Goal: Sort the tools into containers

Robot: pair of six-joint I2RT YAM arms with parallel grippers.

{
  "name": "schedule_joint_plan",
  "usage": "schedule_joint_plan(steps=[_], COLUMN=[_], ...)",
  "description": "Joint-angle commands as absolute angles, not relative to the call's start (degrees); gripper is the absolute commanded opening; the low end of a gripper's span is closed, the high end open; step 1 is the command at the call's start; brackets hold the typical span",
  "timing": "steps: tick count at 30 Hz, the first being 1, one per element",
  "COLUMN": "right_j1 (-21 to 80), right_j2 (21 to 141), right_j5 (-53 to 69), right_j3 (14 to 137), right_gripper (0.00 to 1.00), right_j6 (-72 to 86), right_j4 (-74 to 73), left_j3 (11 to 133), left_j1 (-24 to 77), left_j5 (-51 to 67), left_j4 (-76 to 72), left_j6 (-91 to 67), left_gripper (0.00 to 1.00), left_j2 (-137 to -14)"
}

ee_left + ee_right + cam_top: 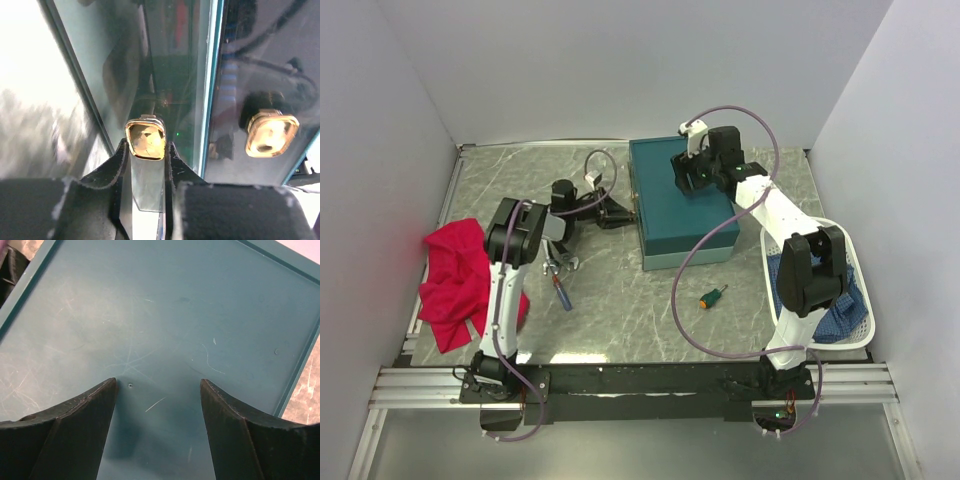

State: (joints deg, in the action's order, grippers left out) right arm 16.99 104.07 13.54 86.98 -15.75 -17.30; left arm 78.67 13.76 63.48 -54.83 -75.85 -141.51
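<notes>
Left gripper jaws nearly closed, pinching a brass latch on the teal box. Right gripper jaws wide, empty, over the shut lid. Stubby screwdriver lies just beside the box. Release this latch fully, then the second latch, before lifting.

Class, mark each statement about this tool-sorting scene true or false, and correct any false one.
1. The teal box is closed. True.
2. The right gripper grips a screwdriver. False: its jaws stand open above the box, holding nothing.
3. The stubby orange-and-green screwdriver lies in the white basket. False: it lies on the table, between box and basket.
4. The left gripper is closed on a brass latch of the box. True.
5. A red cloth lies at the table's left side. True.
</notes>
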Motion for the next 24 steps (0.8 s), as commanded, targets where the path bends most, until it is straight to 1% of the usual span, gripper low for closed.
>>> schedule_joint_plan(steps=[1, 2, 3, 4, 5, 14, 18, 21, 22, 23, 24], right_j1=[18.54, 18.46, 18.46, 18.46, 18.46, 18.46, 18.46, 18.46, 18.46, 18.54, 18.46], right_j2=[108.01, 108.19, 108.11, 107.93, 107.84, 107.14, 107.84, 108.54, 108.81, 108.81, 108.81], right_j5=[11.6, 11.34, 11.16, 11.08, 11.07, 12.13, 12.92, 13.44, 13.45, 13.53, 13.62], right_j3=[84.03, 83.76, 82.98, 82.62, 82.18, 80.42, 81.73, 83.05, 83.32, 83.76, 83.85], right_gripper=[0.73, 0.72, 0.72, 0.72, 0.72, 0.72, 0.72, 0.72, 0.72, 0.72, 0.72], right_j6=[-18.72, -18.98, -19.59, -19.77, -20.3, -20.83, -20.74, -20.48, -20.39, -20.3, -20.39], right_j4=[-26.28, -26.11, -25.58, -25.32, -25.05, -23.56, -23.55, -23.91, -23.91, -23.91, -23.91], left_j3=[76.81, 77.69, 79.17, 81.8, 82.0, 78.14, 78.13, 78.75, 78.92, 79.19, 79.89], left_j1=[8.27, 7.65, 6.52, 6.07, 5.72, 2.64, 1.5, 1.49, 1.49, 1.49, 1.41], left_j5=[64.6, 64.51, 61.9, 60.48, 60.03, 54.32, 52.03, 49.23, 48.0, 46.94, 46.76], left_j4=[-40.6, -33.99, -25.49, -11.65, -9.34, 3.42, 8.86, 11.07, 12.12, 12.91, 13.62], left_j6=[-64.45, -55.98, -49.63, -43.92, -37.77, -25.41, -21.54, -19.16, -18.29, -17.67, -16.71], left_gripper=[0.09, 0.09, 0.08, 0.06, 0.06, 0.07, 0.12, 0.31, 0.46, 0.5, 0.52], left_j2=[-135.1, -133.52, -132.81, -132.37, -131.49, -124.55, -122.79, -121.47, -120.94, -119.72, -119.1])
